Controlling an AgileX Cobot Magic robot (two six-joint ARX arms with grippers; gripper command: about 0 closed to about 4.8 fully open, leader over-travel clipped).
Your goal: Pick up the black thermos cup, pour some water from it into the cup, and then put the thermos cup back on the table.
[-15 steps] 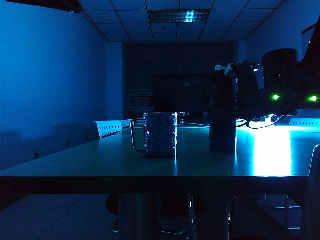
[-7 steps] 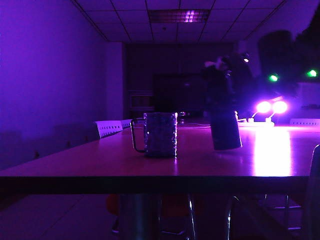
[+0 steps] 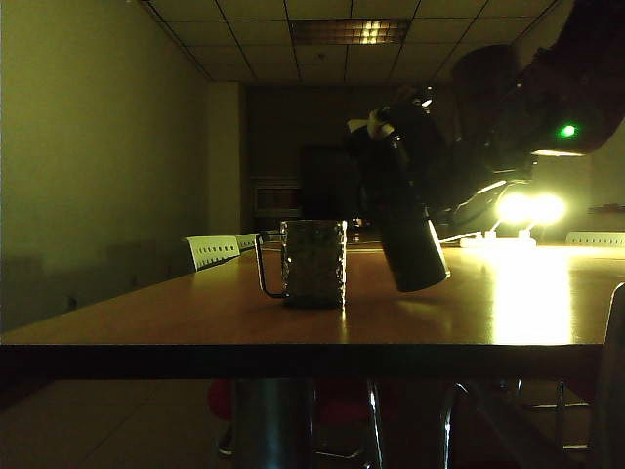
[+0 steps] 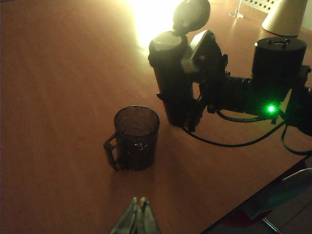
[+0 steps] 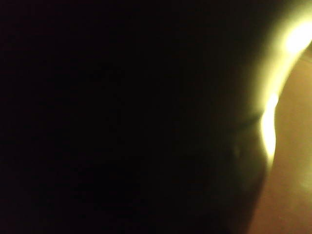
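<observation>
Right gripper (image 4: pixel 197 105) grasps the tall black thermos cup (image 3: pixel 400 210) — lifted off the glossy brown table (image 3: pixel 146 322), tilted toward the dimpled glass cup (image 3: pixel 313 262) near the front edge. Next: spout over rim, tilt further. Left gripper (image 4: pixel 138 214) clenched, empty — held high, well away from the cup.

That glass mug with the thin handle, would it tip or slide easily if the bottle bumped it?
Probably not tip: the cup is short, wide and stands flat on the table. It might slide, since the tabletop looks glossy. It looks empty in the left wrist view, so likely light, and being glass, a hard knock from the black thermos cup could chip it.
</observation>
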